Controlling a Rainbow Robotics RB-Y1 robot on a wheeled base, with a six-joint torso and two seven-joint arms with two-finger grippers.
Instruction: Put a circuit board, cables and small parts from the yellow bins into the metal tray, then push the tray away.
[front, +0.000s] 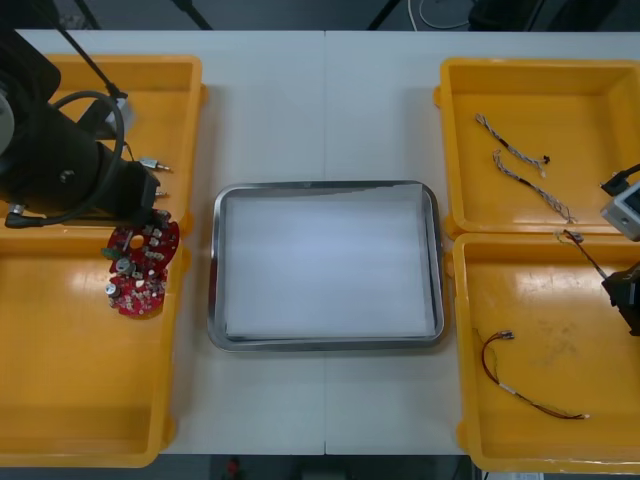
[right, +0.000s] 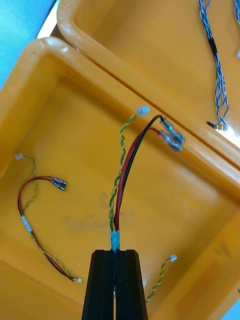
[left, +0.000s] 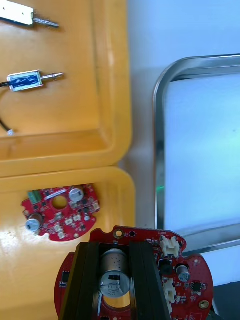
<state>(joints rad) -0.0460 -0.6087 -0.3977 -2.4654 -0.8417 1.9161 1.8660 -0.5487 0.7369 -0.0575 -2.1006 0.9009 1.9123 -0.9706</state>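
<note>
— Light table (front: 325, 100), 4 yellow bins (front: 520, 70), and the tray (front: 325, 186) in the middle has nothing on its white inside. Which step is this?

— Carrying, I'd say, on 2 sides at once. The left gripper (left: 116, 252) is clamped on a red circuit board (left: 189, 277), with its fingers on either side of a silver cylinder (left: 114, 270) on the board. It holds the board over the inner corner of the near left bin (front: 60, 380), just beside the tray's rim.

— And the other board (left: 60, 217)?

— Lying in that same bin, apart from the held board.

— Right side?

— The right gripper (right: 115, 252) has its fingers pinched together on the taped part of a cable (right: 125, 175) with red, black and green-yellow strands. It is above the near right bin (front: 560, 330). Another cable (right: 30, 220) lies on that bin's floor.

— Next move?

— Probably each arm swings inward over the tray and lowers before letting go. The board is close. The cable has farther to go with loose ends, so it needs height to pass the bin wall. The small metal parts (left: 30, 80) in the far left bin (left: 75, 115) come later, and the push comes last.
</note>
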